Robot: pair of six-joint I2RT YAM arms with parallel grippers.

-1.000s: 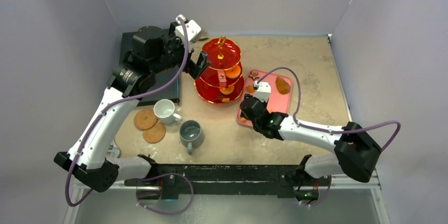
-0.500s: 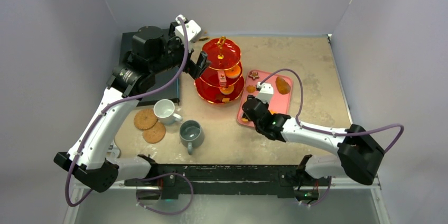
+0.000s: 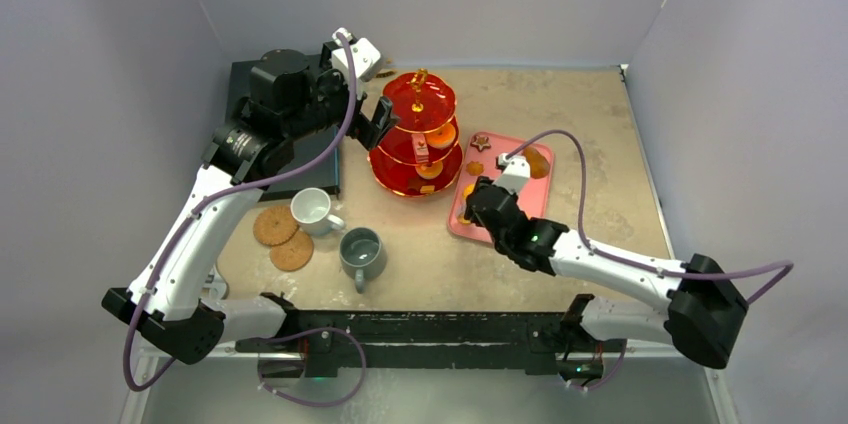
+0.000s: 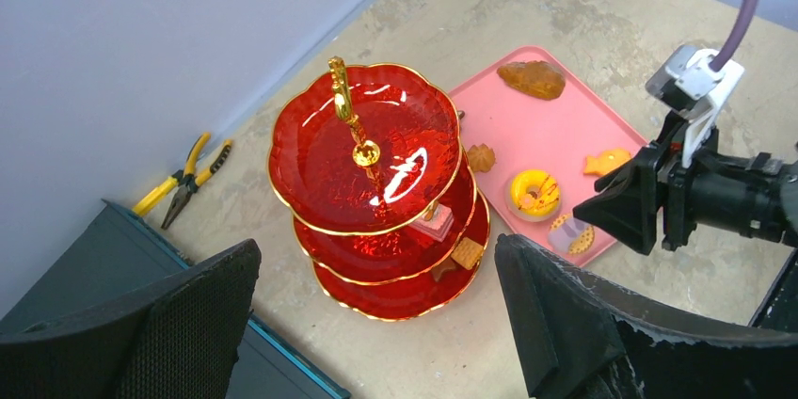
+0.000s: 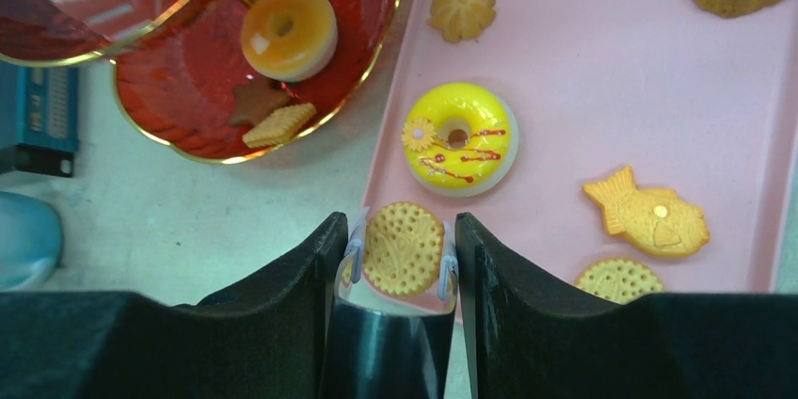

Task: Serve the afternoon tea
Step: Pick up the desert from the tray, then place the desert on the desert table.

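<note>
Jaws of both arms, overhead view: you see the left pair spread wide and empty, hanging just beside the upper tiers of the red three-tier stand (image 3: 418, 134), on its left. The right pair sits low over the near left part of the pink tray (image 3: 497, 151), and the arm hides its grip from you here. White mug (image 3: 313, 210) and grey mug (image 3: 361, 251) stand on the worktop (image 3: 580, 104) near the stand's front left. Two overlapping round cork coasters (image 3: 275, 226) lie just beside the white mug.

Left wrist view: you look down between the two spread left fingers (image 4: 160, 324) onto the stand's gold handle (image 4: 343, 103). Yellow-handled pliers (image 4: 183, 178) lie by the back wall. On the tray you find a brown pastry (image 4: 533, 79), a fish-shaped biscuit (image 4: 607, 162) and a yellow doughnut (image 4: 534, 194).

Right wrist view: the right fingers (image 5: 292, 277) press from both sides on a round dotted biscuit (image 5: 403, 248) at the tray's near edge, so these jaws are gripping it. You cannot tell whether it is off the tray. Beyond it lie the yellow doughnut and a flower-shaped cookie (image 5: 462, 10). A second dotted biscuit (image 5: 616, 279) lies beside the right finger. The stand's lowest tier holds an orange ring doughnut (image 5: 288, 30) and a rectangular biscuit (image 5: 274, 124).
</note>
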